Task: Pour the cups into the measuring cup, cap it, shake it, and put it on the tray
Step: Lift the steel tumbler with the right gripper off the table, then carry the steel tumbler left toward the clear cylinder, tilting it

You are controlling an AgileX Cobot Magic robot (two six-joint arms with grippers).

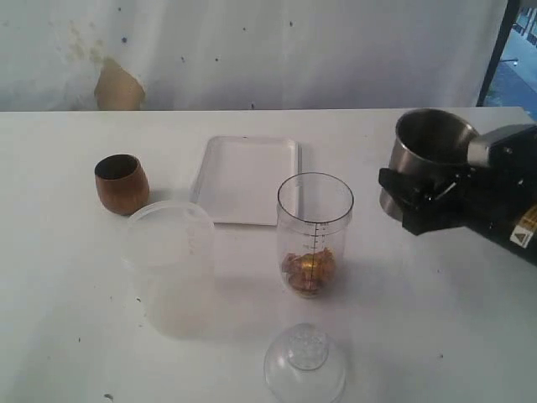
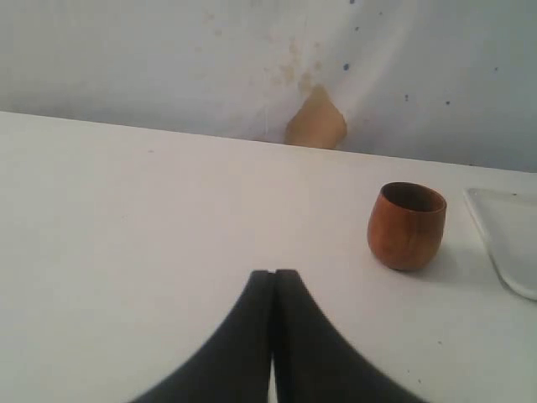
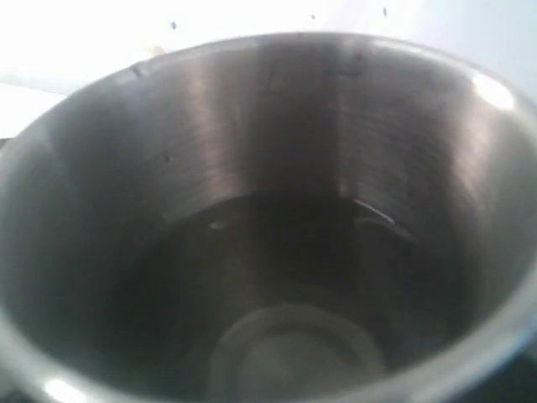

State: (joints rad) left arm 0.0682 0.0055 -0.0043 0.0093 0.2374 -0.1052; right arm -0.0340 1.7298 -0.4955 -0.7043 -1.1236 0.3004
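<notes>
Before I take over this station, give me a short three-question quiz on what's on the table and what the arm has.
1. True or false: the measuring cup is empty.
2. Fill in the blank: the clear lid is not on the measuring cup; it lies on the ___.
3. Pick one. The right gripper holds: A) the clear lid, B) the steel tumbler, C) the measuring cup.

Key
1. False: golden-brown pieces lie at its bottom.
2. table
3. B
</notes>
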